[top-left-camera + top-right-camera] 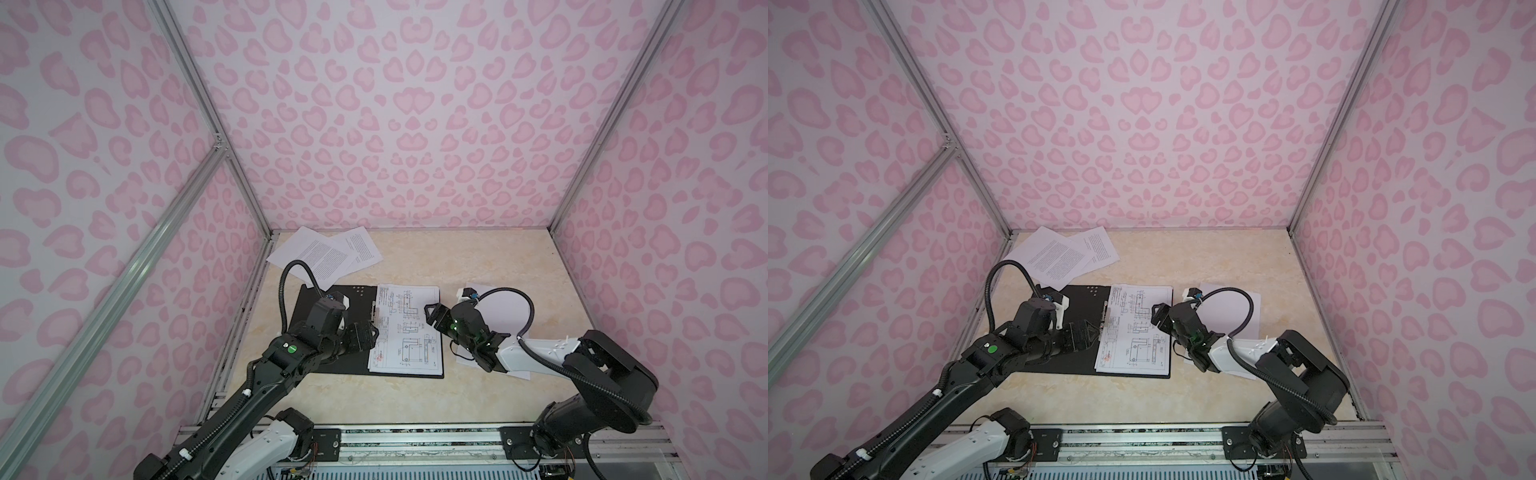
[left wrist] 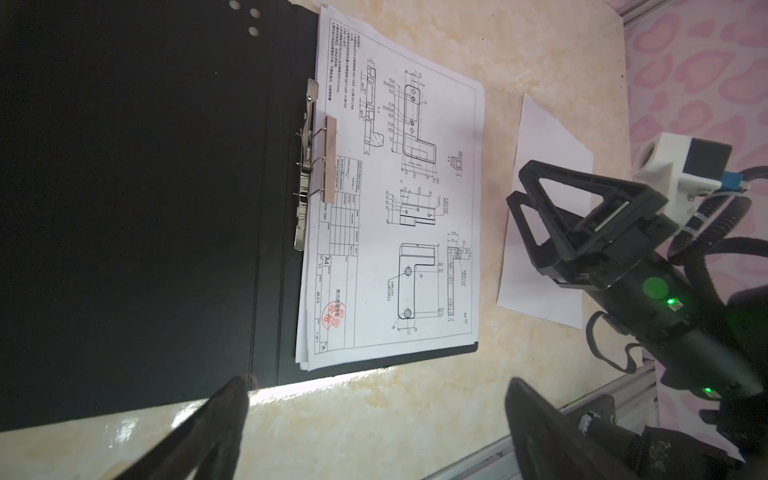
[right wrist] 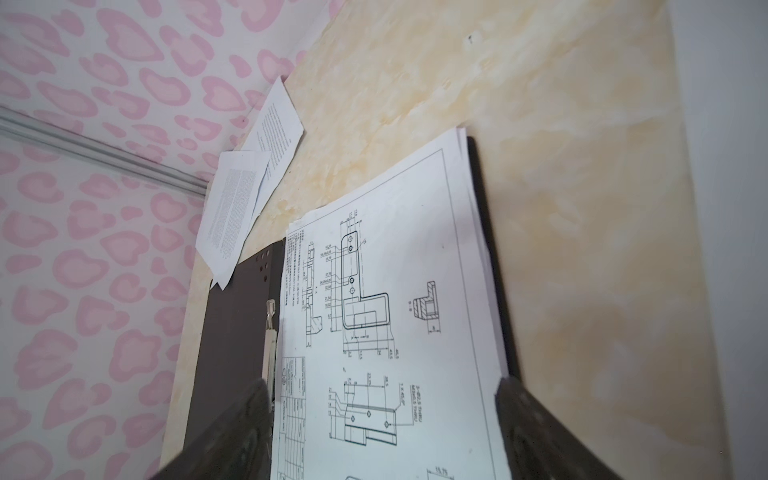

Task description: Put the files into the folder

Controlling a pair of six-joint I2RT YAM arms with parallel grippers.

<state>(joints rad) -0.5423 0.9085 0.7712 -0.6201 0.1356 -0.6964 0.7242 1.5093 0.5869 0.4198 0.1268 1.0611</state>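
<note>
Right wrist view: my right gripper point(image 3: 382, 386) hangs wide open over the drawing sheet point(image 3: 415, 232), laid flat in the open folder point(image 1: 357, 299) beside its clip point(image 2: 309, 166), ready for clamping, I reckon. Left gripper point(image 2: 374, 386) is empty and spread too. In both top views the folder sits lower centre, with the other files point(image 1: 328, 253) just above-left.

Folder point(image 2: 124, 208): one. Drawing-topped stack point(image 1: 405, 328): one. Text sheets point(image 1: 322, 253): two visible. Blank sheet point(image 2: 544, 133): one.
</note>
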